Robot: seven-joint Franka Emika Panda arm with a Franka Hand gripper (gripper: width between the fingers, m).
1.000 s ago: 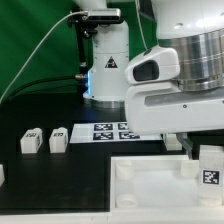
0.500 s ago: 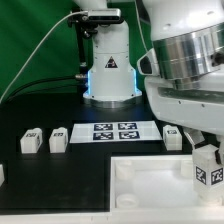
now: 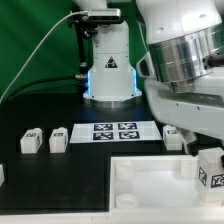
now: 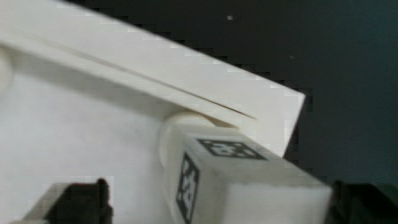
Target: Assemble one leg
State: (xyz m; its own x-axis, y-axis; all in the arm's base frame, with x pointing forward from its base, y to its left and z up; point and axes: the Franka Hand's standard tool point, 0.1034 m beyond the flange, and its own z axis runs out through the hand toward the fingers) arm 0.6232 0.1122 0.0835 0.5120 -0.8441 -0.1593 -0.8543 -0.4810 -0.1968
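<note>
**Leg standing in the panel's corner, hand loose around it**

The leg [image 3: 212, 172] is standing upright on a corner of the big white panel [image 3: 150, 192]. That corner is lying toward the table's near edge, on the exterior view's right. In the wrist view its round foot is looking seated in the corner socket, tag faces turned sideways. The hand [image 4: 222, 202] is hanging right over it. Its dark fingers [image 4: 80, 200] are sitting wide on either side, with a strip of white panel showing between one finger and the leg. So I am reading the hand as spread and not clamping anything.

To my eye, the job is sitting in the fixing stage: the leg is placed, and whether it is fully tightened I cannot tell. The next move is likely calling for a square closing on the leg's flat sides and a turn about its upright axis, without tipping it.

Room is tight on that side. The leg is sitting close to the panel's raised rim, and the panel is running off the picture there, so I cannot see how near the table's edge is. A spare leg [image 3: 172, 135] is lying just behind the panel. The marker board [image 3: 115, 131] is sitting mid-table [image 3: 70, 165], and two more legs [image 3: 32, 141] [image 3: 58, 138] are waiting close together, toward the exterior view's left. Straight up is looking like the clearest way out.
</note>
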